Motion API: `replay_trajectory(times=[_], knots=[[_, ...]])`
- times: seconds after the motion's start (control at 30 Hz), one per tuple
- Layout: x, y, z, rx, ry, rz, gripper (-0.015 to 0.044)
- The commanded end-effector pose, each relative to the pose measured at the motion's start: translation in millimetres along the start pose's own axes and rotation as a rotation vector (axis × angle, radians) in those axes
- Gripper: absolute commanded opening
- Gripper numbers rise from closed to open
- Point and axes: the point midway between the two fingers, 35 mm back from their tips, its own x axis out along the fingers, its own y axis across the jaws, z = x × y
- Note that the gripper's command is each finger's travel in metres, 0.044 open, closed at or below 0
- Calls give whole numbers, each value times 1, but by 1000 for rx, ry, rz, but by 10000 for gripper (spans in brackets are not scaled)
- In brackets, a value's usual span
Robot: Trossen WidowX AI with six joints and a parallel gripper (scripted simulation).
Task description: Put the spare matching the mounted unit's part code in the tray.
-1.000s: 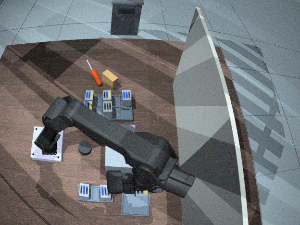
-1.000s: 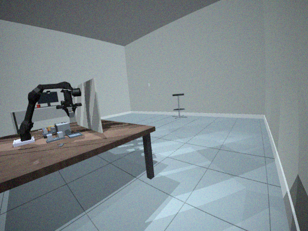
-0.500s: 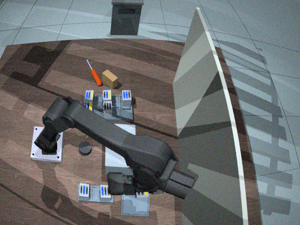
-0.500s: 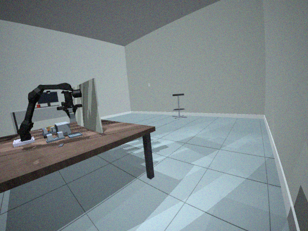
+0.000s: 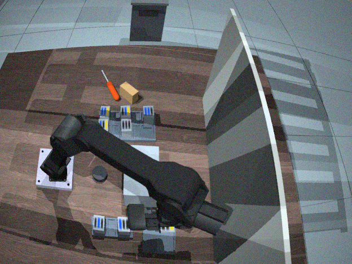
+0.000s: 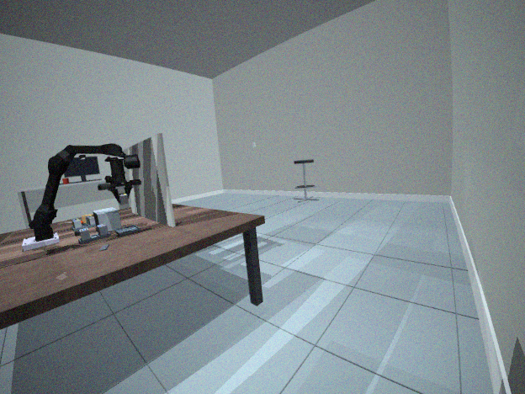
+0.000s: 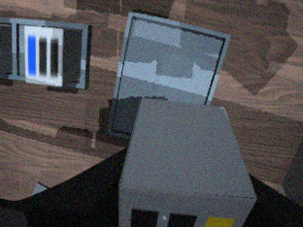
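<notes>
My gripper [image 5: 166,226] [image 6: 123,196] is shut on a grey spare block [image 7: 182,145] and holds it high above the table. The block's striped face shows two black bars and one yellow bar. The shallow grey tray [image 5: 170,241] [image 6: 127,231] [image 7: 167,87] is empty; in the wrist view the block overlaps its near part. The back rack [image 5: 146,133] holds several spares with striped tops in blue, yellow and black. Which unit is the mounted one cannot be told, and no printed code is readable.
A small rack [image 5: 111,225] [image 7: 85,58] with two blue-and-black striped units stands left of the tray. A big pale box [image 5: 135,185] [image 6: 108,218] is partly under the arm. A tall panel [image 5: 241,159] [image 6: 163,186] stands right. A puck [image 5: 99,173], screwdriver [image 5: 113,91] and wooden block [image 5: 128,92] lie farther off.
</notes>
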Motion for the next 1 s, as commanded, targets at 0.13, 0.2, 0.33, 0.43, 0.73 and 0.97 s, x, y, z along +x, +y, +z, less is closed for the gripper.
replay_trajectory(times=[0.13,0.2,0.33,0.43,0.73,0.97], knots=[[7,-1,0,-4,-5,1,0],[8,-1,0,-4,-5,1,0],[11,-1,0,-4,-5,1,0],[13,-1,0,-4,-5,1,0],[19,-2,-1,-4,-5,1,0],[24,-3,-1,-4,-5,1,0]])
